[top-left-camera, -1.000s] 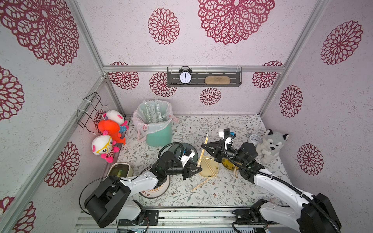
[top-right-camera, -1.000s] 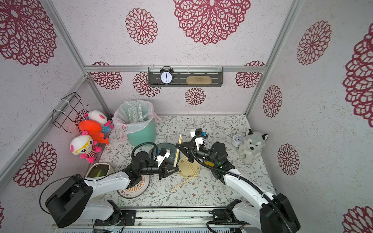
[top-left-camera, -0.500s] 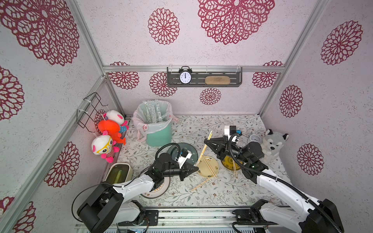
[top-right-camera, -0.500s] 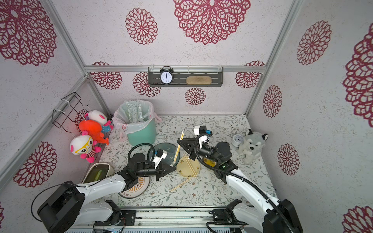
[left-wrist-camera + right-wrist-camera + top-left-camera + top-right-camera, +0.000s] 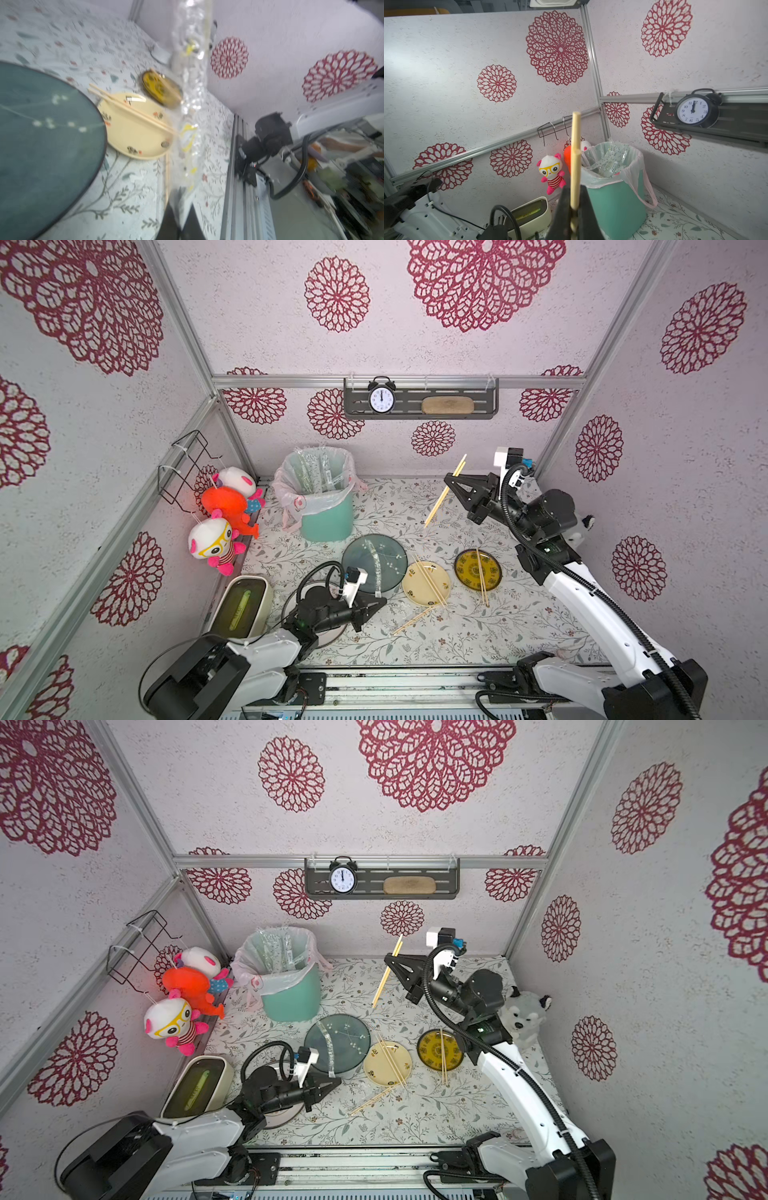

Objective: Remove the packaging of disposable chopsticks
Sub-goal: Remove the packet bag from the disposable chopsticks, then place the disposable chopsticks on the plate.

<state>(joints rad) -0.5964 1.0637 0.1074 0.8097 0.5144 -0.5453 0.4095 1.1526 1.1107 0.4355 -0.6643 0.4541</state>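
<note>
My right gripper (image 5: pixel 451 482) (image 5: pixel 390 961) is raised above the back of the table, shut on a bare pair of disposable chopsticks (image 5: pixel 441 495) (image 5: pixel 383 979) that slant through its jaws; the right wrist view shows the chopsticks (image 5: pixel 575 158) standing out past the gripper (image 5: pixel 574 205). My left gripper (image 5: pixel 380 606) (image 5: pixel 334 1082) sits low at the front left, shut on the end of the clear packaging (image 5: pixel 374 568) (image 5: pixel 326 1048), which lies over the dark green plate (image 5: pixel 395 556). In the blurred left wrist view the packaging (image 5: pixel 191 104) runs away from the gripper (image 5: pixel 182 209).
A cream plate (image 5: pixel 415 593) and a yellow plate (image 5: pixel 465 570) each bear chopsticks; another pair (image 5: pixel 415 619) lies on the table. The teal bin (image 5: pixel 326 518) at the back holds used sleeves. Plush toys (image 5: pixel 224 506) hang at left, a husky (image 5: pixel 521 1017) at right, a white box (image 5: pixel 243 608) at front left.
The right gripper has lifted up and toward the back right with the chopsticks, drawing them out of the sleeve. The left gripper has pulled back to the front left with the sleeve.
</note>
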